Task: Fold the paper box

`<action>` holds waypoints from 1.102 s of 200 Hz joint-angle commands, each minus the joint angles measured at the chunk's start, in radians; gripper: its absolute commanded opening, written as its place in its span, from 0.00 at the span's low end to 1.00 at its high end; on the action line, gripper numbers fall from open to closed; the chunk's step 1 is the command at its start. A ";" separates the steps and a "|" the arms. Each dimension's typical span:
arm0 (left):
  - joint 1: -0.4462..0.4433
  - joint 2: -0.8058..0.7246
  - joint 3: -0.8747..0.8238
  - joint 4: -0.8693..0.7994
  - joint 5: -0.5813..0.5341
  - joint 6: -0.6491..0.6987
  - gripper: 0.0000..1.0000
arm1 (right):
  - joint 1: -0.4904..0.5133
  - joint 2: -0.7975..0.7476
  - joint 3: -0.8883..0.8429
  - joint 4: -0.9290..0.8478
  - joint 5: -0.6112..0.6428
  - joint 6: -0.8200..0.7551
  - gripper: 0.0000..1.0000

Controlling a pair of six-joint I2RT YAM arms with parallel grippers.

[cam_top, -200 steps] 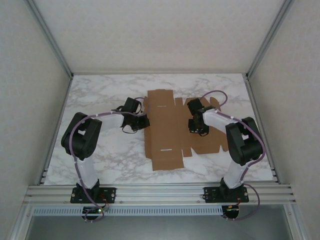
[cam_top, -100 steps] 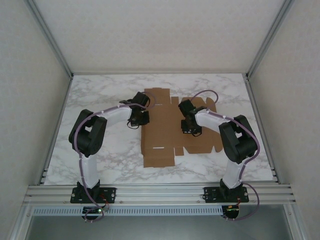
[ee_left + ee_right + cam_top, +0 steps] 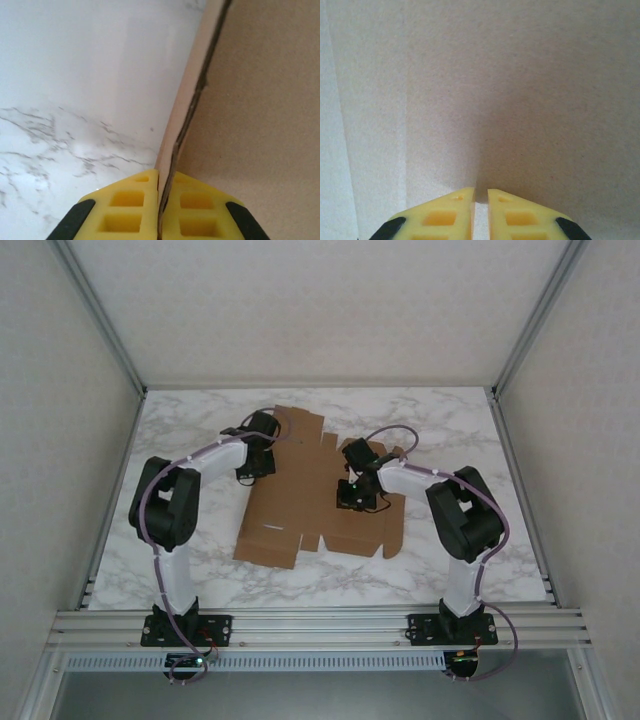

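Note:
The paper box [image 3: 300,505] is a flat brown cardboard sheet with flaps, lying skewed on the marble table [image 3: 450,420]. My left gripper [image 3: 256,462] is at the sheet's upper left edge. In the left wrist view it [image 3: 161,175] is shut on that edge, and the paper box [image 3: 260,100] rises on the right, lifted off the table [image 3: 75,75]. My right gripper [image 3: 352,495] is over the middle of the sheet. In the right wrist view it [image 3: 481,192] has its tips against the paper box [image 3: 520,75], nearly together with a thin gap.
Metal frame posts [image 3: 110,340] and white walls close in the table on three sides. The two arm bases [image 3: 185,625] sit on the rail at the near edge. Bare marble lies to the far left and right of the sheet.
The sheet has slid left and turned clockwise, its near end swinging left. Both grippers have moved left with it.

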 commanded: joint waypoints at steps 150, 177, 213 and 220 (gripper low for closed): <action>-0.002 -0.162 0.162 -0.024 0.448 -0.126 0.08 | -0.046 0.225 0.151 -0.055 -0.217 -0.147 0.07; -0.011 -0.131 0.245 -0.070 0.433 -0.145 0.10 | -0.027 0.203 0.130 -0.048 -0.209 -0.148 0.05; -0.066 -0.063 0.360 -0.185 0.299 -0.086 0.09 | -0.005 0.169 0.120 -0.030 -0.194 -0.118 0.02; -0.079 -0.045 0.386 -0.211 0.268 -0.072 0.09 | 0.001 0.166 0.118 -0.023 -0.194 -0.107 0.02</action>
